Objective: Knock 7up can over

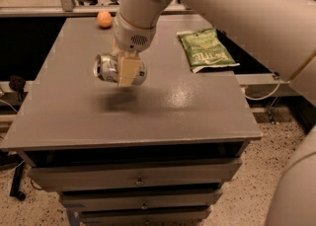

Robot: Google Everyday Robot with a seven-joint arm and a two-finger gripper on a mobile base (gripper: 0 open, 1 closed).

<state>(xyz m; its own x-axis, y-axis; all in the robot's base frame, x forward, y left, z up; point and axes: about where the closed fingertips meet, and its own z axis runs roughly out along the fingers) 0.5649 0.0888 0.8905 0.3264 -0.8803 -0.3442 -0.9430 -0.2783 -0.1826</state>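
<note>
Cream two-finger gripper (126,74) clamps small white-green aluminium 7up can (105,68) sideways, apparently off grey metal table (197,106); prob. tilted so it ends lying flat.

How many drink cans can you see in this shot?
1. The small white and green aluminium can lies sideways, gripped in the robot's hand over the left half of the grey table. The arm could be hiding another behind it.

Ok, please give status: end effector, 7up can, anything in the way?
End effector over table, shut on 7up can. Can sideways, off the surface. Chip bag, small orange object well apart.
</note>
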